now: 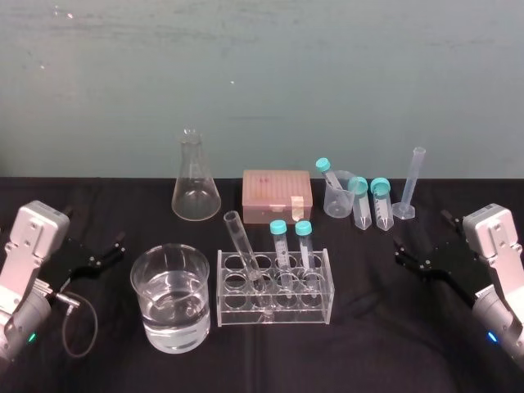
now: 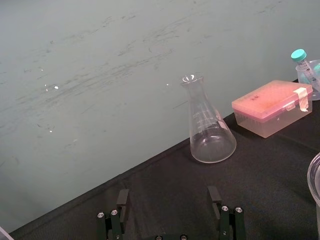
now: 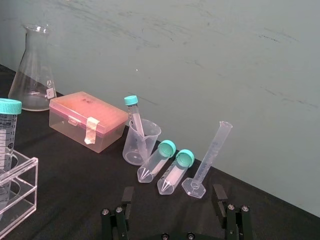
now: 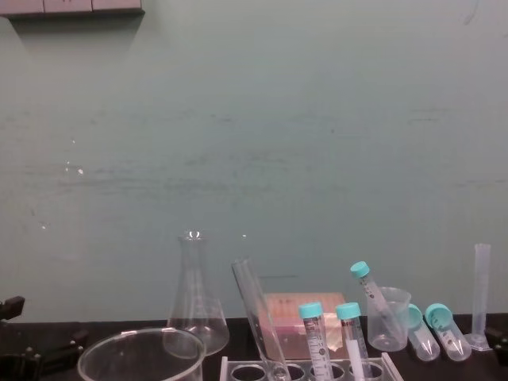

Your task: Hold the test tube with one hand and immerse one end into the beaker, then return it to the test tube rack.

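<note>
Dark worktop (image 1: 368, 344): left pincer (image 1: 115, 248) and right pincer (image 1: 401, 254) idle, spread ready to grasp. Between them I see the tube (image 1: 241, 246) leaning in its rack (image 1: 276, 315), beaker (image 1: 170, 303) nearer left.

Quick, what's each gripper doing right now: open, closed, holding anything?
Left gripper: open, empty, parked left of the beaker.
Right gripper: open, empty, parked right of the test tube rack.

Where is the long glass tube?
In the head view, the test tube leans in the test tube rack at table centre, just right of the beaker.
</note>
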